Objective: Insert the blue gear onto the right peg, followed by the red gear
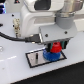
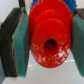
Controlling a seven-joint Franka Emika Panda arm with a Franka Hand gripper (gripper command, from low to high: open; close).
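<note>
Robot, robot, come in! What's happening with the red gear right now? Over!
Gripper shut on the red gear. Red gear held just above the blue gear on the plate. Nothing seen in the way.

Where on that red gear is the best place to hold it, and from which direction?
By its toothed rim, from above, one pad on each opposite edge. That is how the gripper holds the red gear now: the green pads flank the disc, leaving the centre hole free for a peg. The blue gear sits just beneath.
</note>
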